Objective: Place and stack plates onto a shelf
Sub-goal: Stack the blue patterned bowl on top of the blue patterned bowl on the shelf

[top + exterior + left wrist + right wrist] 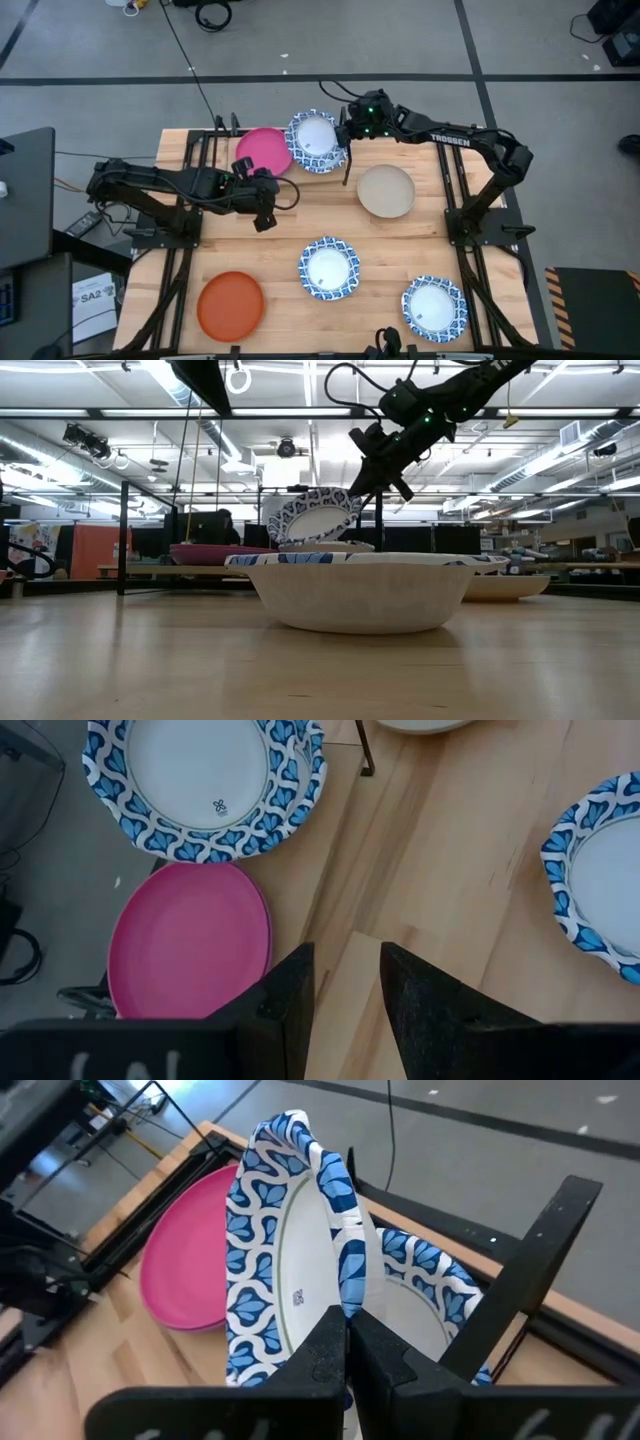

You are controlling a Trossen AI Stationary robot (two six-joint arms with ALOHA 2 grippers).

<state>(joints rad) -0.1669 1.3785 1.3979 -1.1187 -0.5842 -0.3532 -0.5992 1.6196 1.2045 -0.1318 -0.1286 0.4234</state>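
At the far edge of the wooden table (400, 250), a tilted blue-and-white patterned paper plate (290, 1250) is pinched by its rim in the right gripper (348, 1342) and should be levelled over the matching plate (430, 1295) beneath before release.

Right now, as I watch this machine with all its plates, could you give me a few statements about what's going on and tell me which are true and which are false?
1. The right gripper is shut on the rim of a blue-and-white plate. True.
2. That held plate lies flat on the table. False: it is tilted up on edge above another patterned plate.
3. The left gripper holds the magenta plate. False: its fingers are open and hold nothing; the plate lies beside it.
4. An orange plate lies on the table near the left arm's side. True.
5. The beige plate is stacked on the magenta one. False: it lies alone, apart from it.
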